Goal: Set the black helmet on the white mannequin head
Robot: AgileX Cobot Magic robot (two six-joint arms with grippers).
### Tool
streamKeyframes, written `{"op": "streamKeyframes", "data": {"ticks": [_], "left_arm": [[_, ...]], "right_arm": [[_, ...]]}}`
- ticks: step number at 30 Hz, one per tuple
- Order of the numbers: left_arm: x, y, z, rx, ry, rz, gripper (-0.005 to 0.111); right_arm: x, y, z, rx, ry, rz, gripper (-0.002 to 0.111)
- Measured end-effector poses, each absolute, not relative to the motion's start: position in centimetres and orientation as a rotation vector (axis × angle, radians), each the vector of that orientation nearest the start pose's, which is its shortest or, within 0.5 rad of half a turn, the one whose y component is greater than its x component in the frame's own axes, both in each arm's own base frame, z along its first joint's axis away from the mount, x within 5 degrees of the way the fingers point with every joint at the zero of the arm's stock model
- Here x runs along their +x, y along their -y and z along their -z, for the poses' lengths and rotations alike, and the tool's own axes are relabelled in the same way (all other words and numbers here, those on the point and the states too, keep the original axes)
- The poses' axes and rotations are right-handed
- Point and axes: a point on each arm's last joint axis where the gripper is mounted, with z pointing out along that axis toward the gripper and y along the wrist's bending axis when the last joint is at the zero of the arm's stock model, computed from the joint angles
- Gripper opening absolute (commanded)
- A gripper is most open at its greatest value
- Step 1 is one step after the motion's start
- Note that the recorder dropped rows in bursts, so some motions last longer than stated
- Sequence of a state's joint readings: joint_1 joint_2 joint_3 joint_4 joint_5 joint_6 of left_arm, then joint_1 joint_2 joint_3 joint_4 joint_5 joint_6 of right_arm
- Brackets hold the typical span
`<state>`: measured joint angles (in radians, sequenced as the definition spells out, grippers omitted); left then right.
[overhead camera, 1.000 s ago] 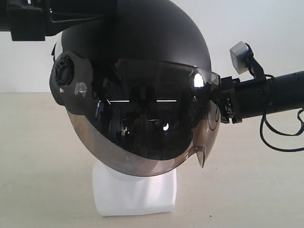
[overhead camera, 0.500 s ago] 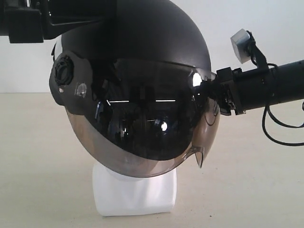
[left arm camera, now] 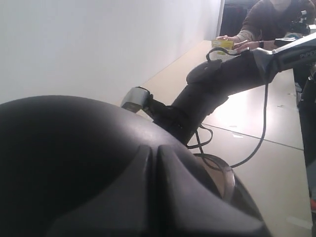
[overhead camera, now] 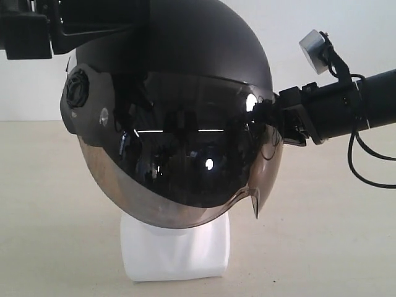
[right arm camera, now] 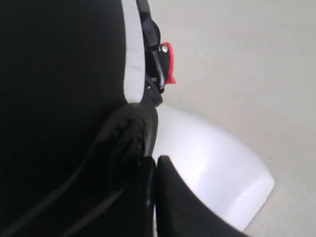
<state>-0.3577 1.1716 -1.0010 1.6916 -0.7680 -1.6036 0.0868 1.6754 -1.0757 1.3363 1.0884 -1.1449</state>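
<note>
The black helmet (overhead camera: 185,55) hangs over the white mannequin head, its smoky visor (overhead camera: 179,167) facing the exterior camera. Only the head's white base block (overhead camera: 176,250) shows below the visor. My right gripper (overhead camera: 269,117) presses against the helmet's right edge. In the right wrist view that gripper (right arm camera: 156,165) is shut, with the dark helmet (right arm camera: 59,98) on one side and the white mannequin head (right arm camera: 212,168) behind it. My left gripper (left arm camera: 157,192) is shut and lies against the top of the helmet's shell (left arm camera: 59,148).
The left arm's dark body (overhead camera: 28,31) crosses the upper left corner of the exterior view. The right arm (left arm camera: 222,84) trails a black cable (overhead camera: 365,167). A red buckle (right arm camera: 169,63) hangs at the helmet's rim. A person (left arm camera: 269,22) stands at the table's far end.
The helmet has shifted slightly left and up, and its visor's lower corner has risen. The right arm has lifted and moved in with it.
</note>
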Motion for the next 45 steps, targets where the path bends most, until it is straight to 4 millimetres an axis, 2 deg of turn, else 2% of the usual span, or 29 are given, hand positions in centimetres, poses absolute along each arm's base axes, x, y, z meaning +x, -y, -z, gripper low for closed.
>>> {"op": "streamKeyframes", "data": {"ticks": [5, 10, 17, 21, 33, 45], "left_arm": [[20.1, 14.3, -37.9, 0.949, -1.529, 0.854, 0.004], [19.3, 14.1, -37.4, 0.953, -1.533, 0.875, 0.004], [18.3, 12.7, -37.0, 0.920, -1.542, 0.806, 0.004], [18.1, 12.3, -36.8, 0.899, -1.552, 0.795, 0.004], [18.0, 12.1, -36.1, 0.873, -1.571, 0.835, 0.004], [17.5, 10.8, -35.5, 0.843, -1.579, 0.816, 0.004]], "right_arm": [[31.4, -10.5, -26.8, -0.570, -2.176, -1.238, 0.000], [31.3, -10.5, -26.9, -0.558, -2.185, -1.239, 0.000], [30.9, -10.5, -27.8, -0.568, -2.166, -1.228, 0.000], [30.5, -10.4, -28.6, -0.574, -2.150, -1.202, 0.000], [30.3, -10.7, -29.0, -0.568, -2.158, -1.169, 0.000], [29.4, -10.5, -30.5, -0.580, -2.121, -1.123, 0.000]]}}
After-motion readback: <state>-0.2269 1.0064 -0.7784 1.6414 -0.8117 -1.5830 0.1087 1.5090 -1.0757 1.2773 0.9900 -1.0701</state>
